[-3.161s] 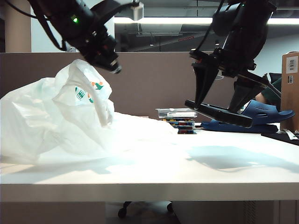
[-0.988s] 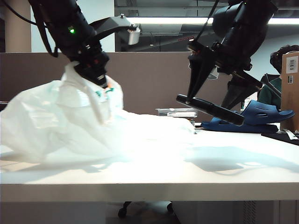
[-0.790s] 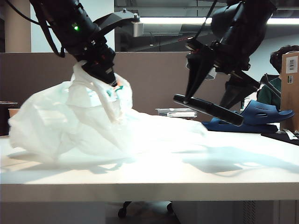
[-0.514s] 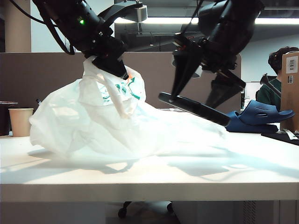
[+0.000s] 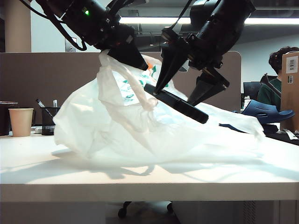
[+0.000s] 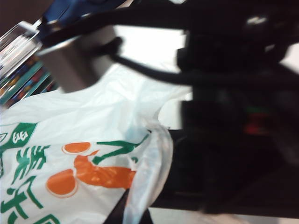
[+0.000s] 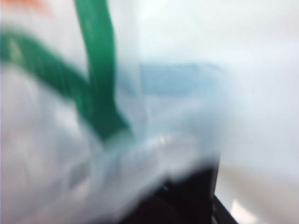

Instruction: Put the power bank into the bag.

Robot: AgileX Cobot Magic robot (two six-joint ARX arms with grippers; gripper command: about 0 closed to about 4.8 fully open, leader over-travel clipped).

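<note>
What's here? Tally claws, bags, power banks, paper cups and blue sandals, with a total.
Claws: 2, left claw shut on the bag handle, right claw holding the power bank by the bag
Bags: 1
Power banks: 1
Paper cup: 1
Blue sandals: 2
Total: 7

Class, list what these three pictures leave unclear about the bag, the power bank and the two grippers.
- Bag opening: exterior view, folds and arms hide it.
- Power bank, lower end: exterior view, inside or outside, cannot tell.
- Left gripper: plastic bunched around its fingers.
- Right gripper: right wrist view blurred, plastic fills it.
</note>
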